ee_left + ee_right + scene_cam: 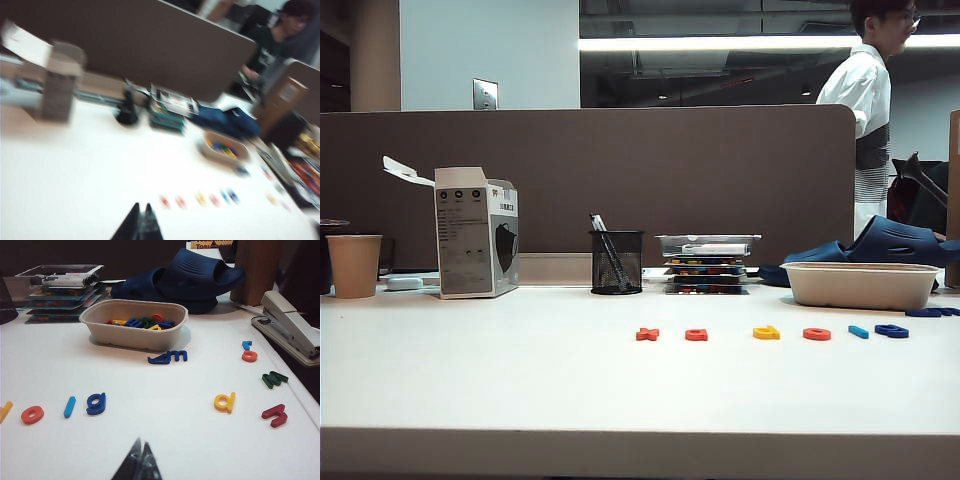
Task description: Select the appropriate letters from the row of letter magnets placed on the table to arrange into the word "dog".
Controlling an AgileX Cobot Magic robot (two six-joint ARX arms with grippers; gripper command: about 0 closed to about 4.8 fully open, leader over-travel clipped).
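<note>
On the white table (520, 370), the outside camera shows six letter magnets (767, 332) in a row before a brown partition (620, 170). Blurred left wrist view: left pincer (140, 220) clenched high up, well short of them. Right wrist view: right pincer (140, 460) clenched near the blue "g" (96, 403).

- Left gripper (140, 223): two dark, tapering fingers ending in narrow tips; image blurred, no finer detail legible.
- Right gripper (140, 463): two black wedge-shaped fingers with faintly glossy inner faces.
</note>
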